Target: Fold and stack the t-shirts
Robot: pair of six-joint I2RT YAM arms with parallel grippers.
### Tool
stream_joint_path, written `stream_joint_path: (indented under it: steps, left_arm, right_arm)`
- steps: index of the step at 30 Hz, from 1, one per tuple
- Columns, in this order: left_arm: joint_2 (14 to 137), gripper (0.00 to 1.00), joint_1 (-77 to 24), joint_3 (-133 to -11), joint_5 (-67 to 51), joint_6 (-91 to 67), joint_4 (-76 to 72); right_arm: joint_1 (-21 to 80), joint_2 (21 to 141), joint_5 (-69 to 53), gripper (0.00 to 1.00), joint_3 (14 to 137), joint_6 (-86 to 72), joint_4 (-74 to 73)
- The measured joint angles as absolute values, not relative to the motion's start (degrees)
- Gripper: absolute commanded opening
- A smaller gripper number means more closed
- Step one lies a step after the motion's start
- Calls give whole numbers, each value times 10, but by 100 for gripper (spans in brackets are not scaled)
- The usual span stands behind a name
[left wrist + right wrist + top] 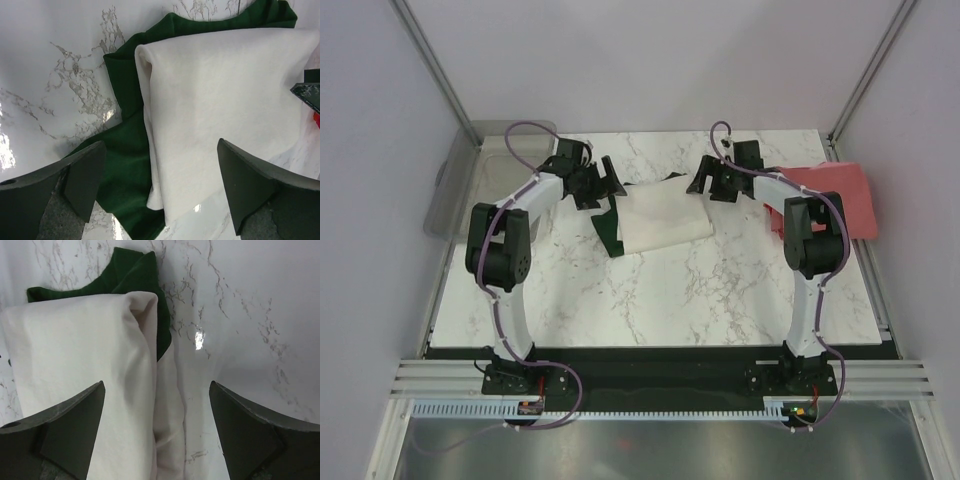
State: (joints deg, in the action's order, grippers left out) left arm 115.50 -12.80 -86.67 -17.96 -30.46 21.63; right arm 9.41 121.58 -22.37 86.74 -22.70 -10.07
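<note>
The cream-white t-shirt (pixel 665 215) is seen folded into a rough rectangle at the far middle of the marbled surface (pixel 670 290), lying flat between the two arms. Its dark green sleeves (pixel 610 235) are left showing along the left edge and at the far edge of the fold (no print can be made out on the upward face).

The left end effector (pixel 600 185) is held just above the shirt's left edge. Its fingers (pixel 85 180) are spread wide in the left wrist view, with the green sleeve and the cream fold seen between them, and nothing is gripped.

The right end effector (pixel 705 180) is held at the shirt's far right corner. Its jaws are likewise spread wide, and nothing is gripped. In the right wrist view, the cream fold is seen under the left finger and bare marble under the right one.

The coral-red t-shirt (pixel 830 195) is laid at the far right corner of the surface, partly hidden behind the right arm and apart from the cream one. A clear grey bin (pixel 470 180) is placed on the surface's far left corner, reaching over its left edge.
</note>
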Motion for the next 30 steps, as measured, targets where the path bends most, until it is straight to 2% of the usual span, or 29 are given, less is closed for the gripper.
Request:
stream_joint_path:
  steps: [4,7,8,10,15,18,20,21,22,24,29,30]
  left_arm:
    - [1178,98,-130,-877,-178,-297,204]
    - [1208,95,-129,-891,-178,-296,198]
    - [1218,93,-128,-896,-176,-295,198]
    - [1236,91,-128,-909,-179,-295,200]
    - [1267,90,-128,-953,-176,-291,199]
    - [1277,80,-128,-966,-181,-289,199]
    - [1280,74,-128,-969,-182,-288,199]
    - [1282,66,-128,-969,-183,-286,199]
    - [1283,60,-128,-969,-184,-285,199]
    - [1287,41,-127,-970,-184,-279,200]
    - [1294,22,-125,-969,-187,-260,203]
    - [1295,15,-125,-969,-190,-256,202]
  right_arm:
    - [98,1252,-235,90,894,-227,-97]
    - [100,1271,-237,82,916,-227,-95]
    - [100,1275,-236,75,922,-227,-96]
    - [102,1284,-235,67,930,-226,-98]
    - [110,1296,-225,63,946,-225,-100]
    - [117,1300,-220,63,951,-224,-100]
    - [124,1300,-214,70,952,-222,-100]
    - [127,1299,-210,74,952,-222,-99]
    - [131,1298,-207,83,952,-220,-98]
    - [136,1291,-198,87,950,-217,-98]
    - [143,1237,-146,91,888,-202,-112]
    - [141,1226,-139,91,875,-201,-118]
